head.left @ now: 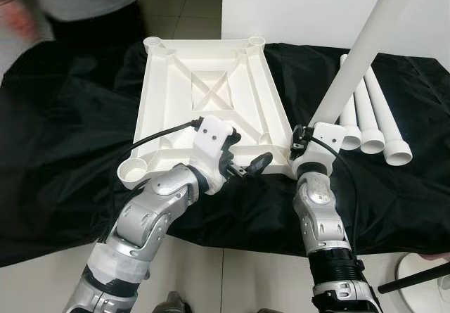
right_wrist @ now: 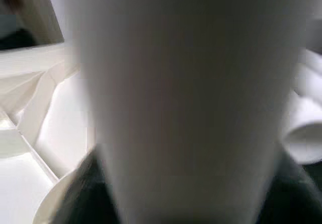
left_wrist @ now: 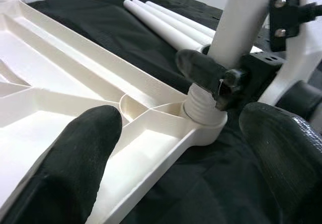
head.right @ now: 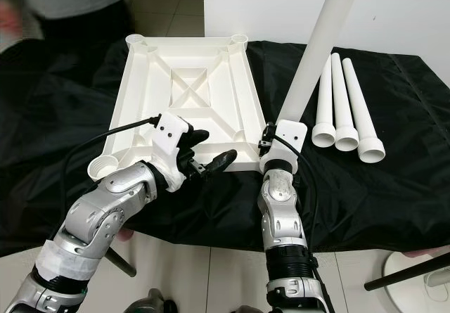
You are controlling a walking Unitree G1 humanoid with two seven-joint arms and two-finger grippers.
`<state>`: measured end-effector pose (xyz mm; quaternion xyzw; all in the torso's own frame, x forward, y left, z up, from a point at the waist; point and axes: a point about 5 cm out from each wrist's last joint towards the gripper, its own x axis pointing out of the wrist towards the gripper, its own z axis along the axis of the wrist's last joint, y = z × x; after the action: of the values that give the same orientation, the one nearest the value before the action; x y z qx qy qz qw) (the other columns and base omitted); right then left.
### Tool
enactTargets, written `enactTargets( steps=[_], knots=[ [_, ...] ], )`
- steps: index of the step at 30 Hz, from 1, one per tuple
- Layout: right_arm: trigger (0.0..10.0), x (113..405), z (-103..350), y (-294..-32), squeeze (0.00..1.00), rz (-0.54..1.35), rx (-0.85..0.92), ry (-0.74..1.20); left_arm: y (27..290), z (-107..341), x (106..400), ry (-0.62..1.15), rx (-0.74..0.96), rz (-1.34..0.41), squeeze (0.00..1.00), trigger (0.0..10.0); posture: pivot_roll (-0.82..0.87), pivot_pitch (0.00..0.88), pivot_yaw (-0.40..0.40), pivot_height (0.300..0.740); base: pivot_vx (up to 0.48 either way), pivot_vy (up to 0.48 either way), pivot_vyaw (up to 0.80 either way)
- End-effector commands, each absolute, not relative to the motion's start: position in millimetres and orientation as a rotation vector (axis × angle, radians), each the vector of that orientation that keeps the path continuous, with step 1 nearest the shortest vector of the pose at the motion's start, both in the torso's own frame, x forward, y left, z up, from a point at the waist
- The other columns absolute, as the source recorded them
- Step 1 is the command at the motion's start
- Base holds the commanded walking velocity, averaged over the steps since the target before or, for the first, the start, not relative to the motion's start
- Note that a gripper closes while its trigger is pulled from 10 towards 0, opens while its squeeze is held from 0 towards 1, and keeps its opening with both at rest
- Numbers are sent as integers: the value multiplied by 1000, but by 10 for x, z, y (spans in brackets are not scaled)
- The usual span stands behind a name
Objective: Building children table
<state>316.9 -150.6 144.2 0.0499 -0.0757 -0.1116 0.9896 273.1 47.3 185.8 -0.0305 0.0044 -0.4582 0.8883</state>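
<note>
A: Where is the table top?

B: The white table top (head.left: 211,95) lies upside down on the black cloth (head.left: 70,151), ribs up, with a round socket at each corner. Its far edge sits near the cloth's far edge by the white wall (head.left: 316,10). The near edge lies well inside the cloth's near edge.

A: Anything in the sockets?

B: One. A white leg (head.left: 358,60) stands in the near right corner socket (left_wrist: 204,128), threaded end down, leaning up and away to the right. The near left socket (head.left: 132,170) and the two far ones hold nothing.

A: Grippers?

B: The right gripper (left_wrist: 221,78) is clamped on that leg just above the socket. The left gripper (head.left: 242,160) hovers over the near edge of the table top, fingers (left_wrist: 75,163) spread apart, holding nothing, pointing toward the leg.

A: Spare parts?

B: Three more legs (head.left: 369,112) lie side by side on the cloth, right of the table top, flared ends toward the near edge.

A: Room to move?

B: Bare cloth to the left and along the near edge. A blurred person (head.left: 77,3) stands past the far left corner. Pale tiled floor (head.left: 239,278) lies below the near edge.
</note>
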Motion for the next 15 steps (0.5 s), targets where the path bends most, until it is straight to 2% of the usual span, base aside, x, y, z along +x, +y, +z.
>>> enactTargets(
  steps=[1,9,10,12,13,14,15],
  knots=[
    [10000,3147,1410,-1532,1000,-215,134,-152,496,1851,2743,5,-56,-961,0,10000,8,0,2,740,0,0,0],
    [10000,3154,1463,-1582,1000,-129,115,-185,500,1854,2727,2,-55,-963,0,10000,17,0,0,740,0,0,0],
    [10000,3160,1477,-1600,890,-66,102,-189,504,1855,2720,-2,-56,-964,0,10000,19,0,-1,740,0,0,0],
    [10000,3160,1477,-1600,890,-66,102,-189,504,1855,2720,-2,-56,-964,0,10000,19,0,-1,740,0,0,0],
    [10000,3176,1474,-1693,0,32,71,-183,498,1856,2688,-1,-63,-987,0,10000,17,0,-3,740,0,0,0],
    [10000,3176,1474,-1693,0,32,71,-183,498,1856,2688,-1,-63,-987,0,10000,17,0,-3,740,0,0,0],
    [10000,3188,1467,-1777,0,127,31,-170,487,1842,2658,0,-58,-1011,0,10000,14,0,-2,740,0,0,0]
  ],
)
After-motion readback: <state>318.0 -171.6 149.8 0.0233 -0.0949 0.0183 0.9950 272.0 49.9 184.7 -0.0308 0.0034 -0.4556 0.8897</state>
